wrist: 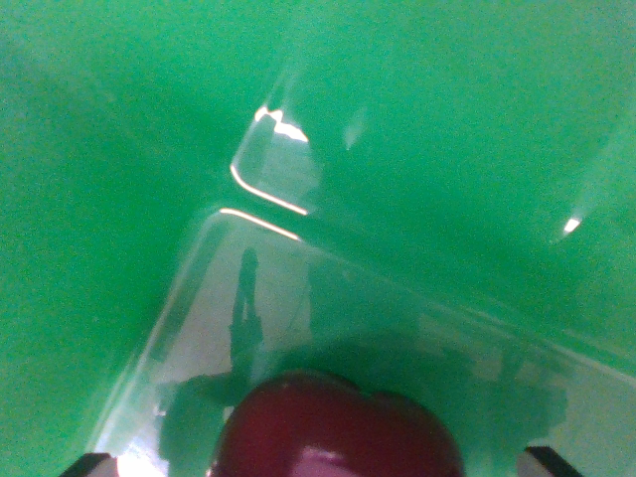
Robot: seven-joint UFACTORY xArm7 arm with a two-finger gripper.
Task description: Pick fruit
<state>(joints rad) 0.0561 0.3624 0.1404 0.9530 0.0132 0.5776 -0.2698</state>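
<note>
**Inside the green bin: dark red fruit between the finger tips, grip unconfirmed**

At the bottom edge of the wrist view, a dark red, glossy fruit (pixel 338 427) fills the lower middle of the frame. It has a rounded top with a shallow dip, which suggests an apple or a plum; the kind cannot be settled from this view. It is the only task item in sight.

Two black finger tips (pixel 89 463) show at the lower corners, one on each side of the fruit. The gripper (pixel 323 465) therefore straddles the fruit, fingers apart at least by its width. Whether the pads press on its sides or stand just clear cannot be told, since the contact points fall below the frame edge.

Around the fruit is a green plastic container (pixel 263 189) with rounded corners, its rim catching bright glints of light. A second edge runs just nearer the fruit, so there may be a lid or a nested tray; this is uncertain. The fruit rests on the container's floor, and the plastic itself is green. Dark reflections in the plastic, just above the fruit, appear to be those of the arm.

Judgement: the fruit sits centred between the fingers because that alignment suits a symmetrical squeeze on a round body. The fruit is either held or about to be gripped inside the container. The glossy skin may slip under an off-centre grasp.
</note>
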